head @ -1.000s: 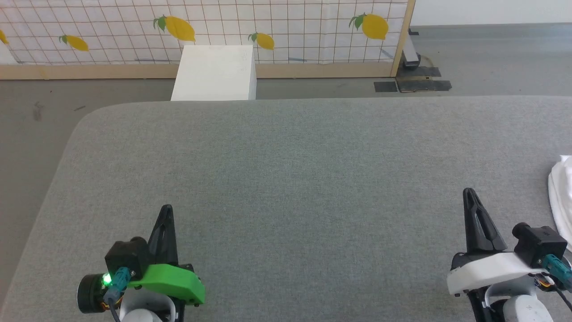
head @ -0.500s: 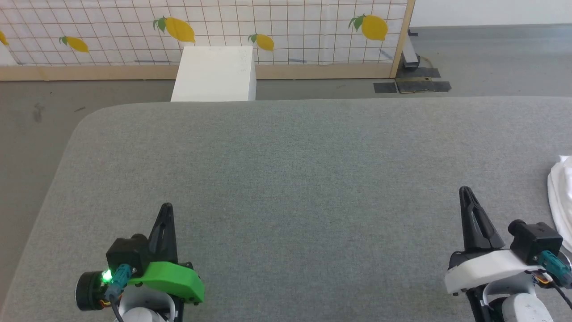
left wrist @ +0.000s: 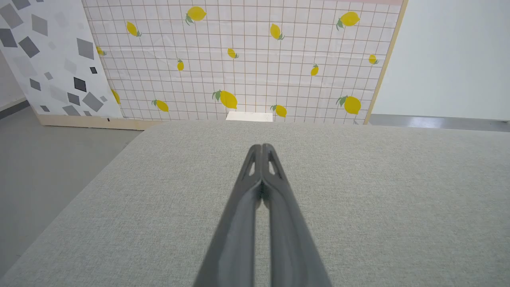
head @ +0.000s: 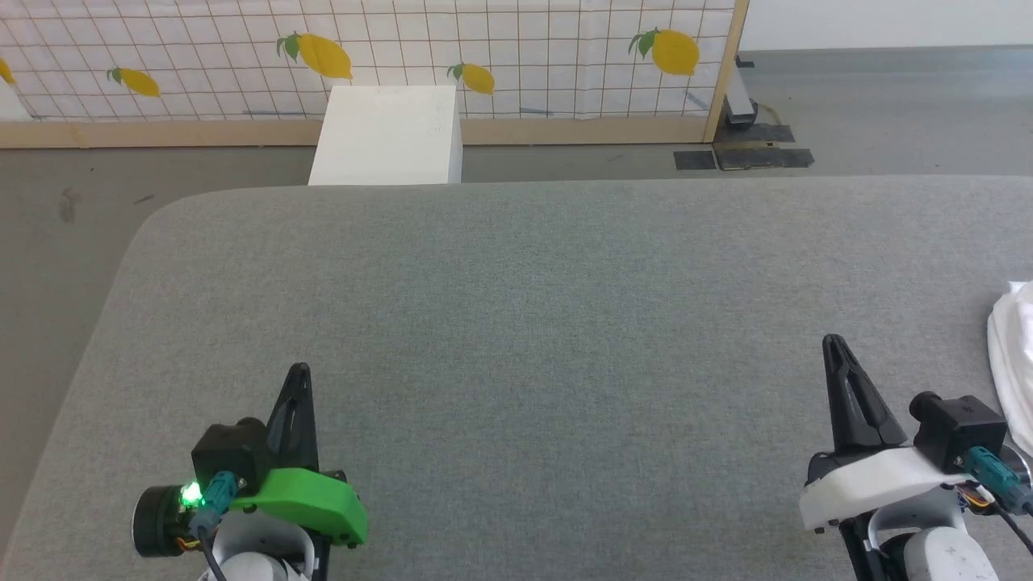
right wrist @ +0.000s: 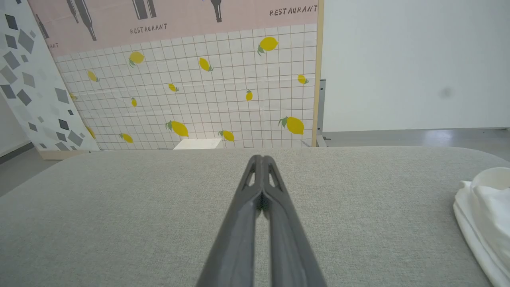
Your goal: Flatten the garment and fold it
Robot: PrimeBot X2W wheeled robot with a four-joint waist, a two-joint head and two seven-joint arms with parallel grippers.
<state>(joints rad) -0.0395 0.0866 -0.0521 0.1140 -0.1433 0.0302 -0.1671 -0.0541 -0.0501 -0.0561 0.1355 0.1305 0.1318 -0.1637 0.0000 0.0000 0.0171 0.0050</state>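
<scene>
The garment [head: 1014, 355] is a bunched white cloth at the right edge of the grey padded table [head: 533, 323], cut off by the picture's border; in the right wrist view the garment [right wrist: 484, 215] lies at the lower right. My right gripper [head: 831, 343] hovers just left of it, shut and holding nothing, its tips pressed together [right wrist: 261, 158]. At the lower left my left gripper [head: 299, 371] is also shut and empty, far from the cloth, with its tips meeting [left wrist: 261, 146] above bare table.
A rigid white box [head: 390, 133] stands on the floor beyond the table's far edge. Behind it runs a lemon-patterned screen [head: 484, 48] on a wooden frame. The table's rounded left corner [head: 153, 218] drops to grey floor.
The whole head picture has shifted slightly, so the camera moved. Both grippers stay shut in much the same places; the garment lies as before.
</scene>
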